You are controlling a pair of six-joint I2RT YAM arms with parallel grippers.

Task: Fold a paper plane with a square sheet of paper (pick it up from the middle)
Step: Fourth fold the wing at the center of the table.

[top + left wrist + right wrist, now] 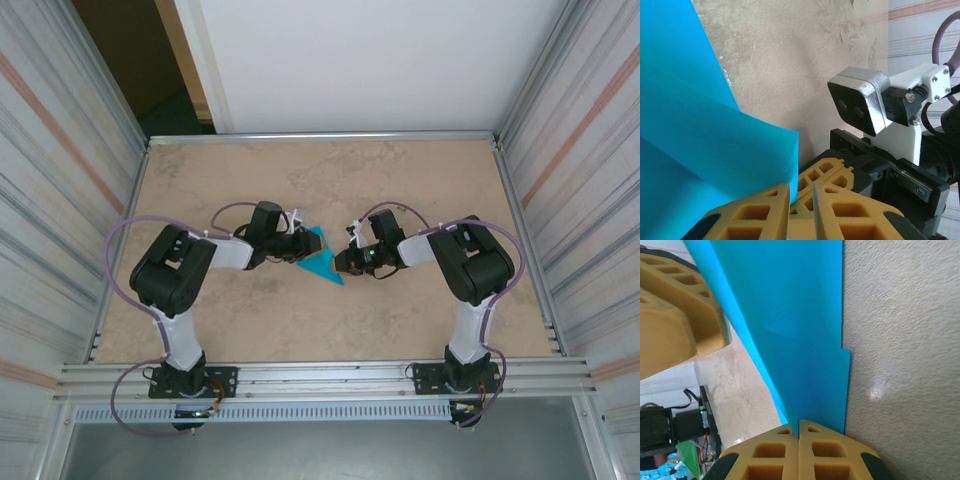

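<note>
Fingers (756, 214) of the left gripper (801, 189) stand almost together, closing beside one edge of the paper (322, 258). The creased, pointed teal paper sits mid-tabletop (400, 180) between both arms. The right gripper (799, 424), pressed tight together, pinches the paper's opposite edge.

Over the middle of the bench (400, 180), the sheet of paper (322, 257) sits between the two claws, with the left claw (300, 246) at its left side and the right claw (346, 262) at its near right corner. In the right wrist view the sheet (800, 340) runs down into the pinched right claw (798, 432), with bench to its right and a left claw finger (670, 315) to its left. In the left wrist view its corner (792, 150) drops towards the left claw (801, 200), and the right arm's camera (860, 100) is beyond
</note>
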